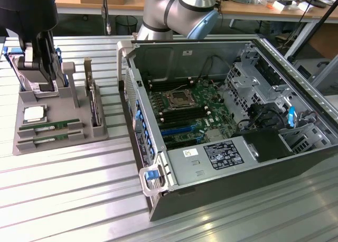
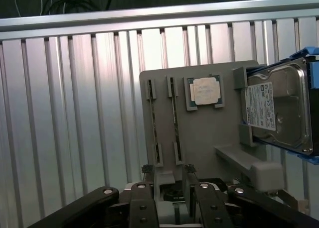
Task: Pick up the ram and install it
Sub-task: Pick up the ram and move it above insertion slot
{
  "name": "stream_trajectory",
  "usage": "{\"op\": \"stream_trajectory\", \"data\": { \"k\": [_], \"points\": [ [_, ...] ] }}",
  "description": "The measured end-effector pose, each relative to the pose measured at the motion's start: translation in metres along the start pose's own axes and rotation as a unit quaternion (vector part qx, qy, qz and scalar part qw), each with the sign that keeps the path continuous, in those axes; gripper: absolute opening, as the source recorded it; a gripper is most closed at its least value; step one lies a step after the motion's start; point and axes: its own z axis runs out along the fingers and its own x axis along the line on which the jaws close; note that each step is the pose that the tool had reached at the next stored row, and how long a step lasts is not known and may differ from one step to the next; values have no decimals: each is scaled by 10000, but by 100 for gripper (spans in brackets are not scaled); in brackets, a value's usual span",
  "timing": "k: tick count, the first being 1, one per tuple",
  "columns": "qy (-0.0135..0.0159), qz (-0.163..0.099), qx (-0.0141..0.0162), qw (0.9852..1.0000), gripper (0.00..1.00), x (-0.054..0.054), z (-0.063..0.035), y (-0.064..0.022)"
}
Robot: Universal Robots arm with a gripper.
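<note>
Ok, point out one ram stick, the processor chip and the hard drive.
ram stick [image 2: 154,123], wrist view, mid-board.
processor chip [image 2: 205,92], wrist view, silver lid.
hard drive [image 2: 284,116], wrist view, metal cover.

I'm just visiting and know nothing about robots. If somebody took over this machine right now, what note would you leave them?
End effector: open, empty, hovering over the grey holder.
Ram: first ram stick and second ram stick both lie in holder slots, beside the processor chip.
Computer case: open, on the exterior view's right; the motherboard memory slots look empty.
Done: nothing grasped yet.
Left: pick-up and installation.
</note>
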Motion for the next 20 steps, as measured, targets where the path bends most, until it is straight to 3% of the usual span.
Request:
{"op": "stream_trajectory", "data": {
  "k": [20],
  "points": [
    [-2, 0, 0, 10000, 36, 5, 200, -9]
  ]
}}
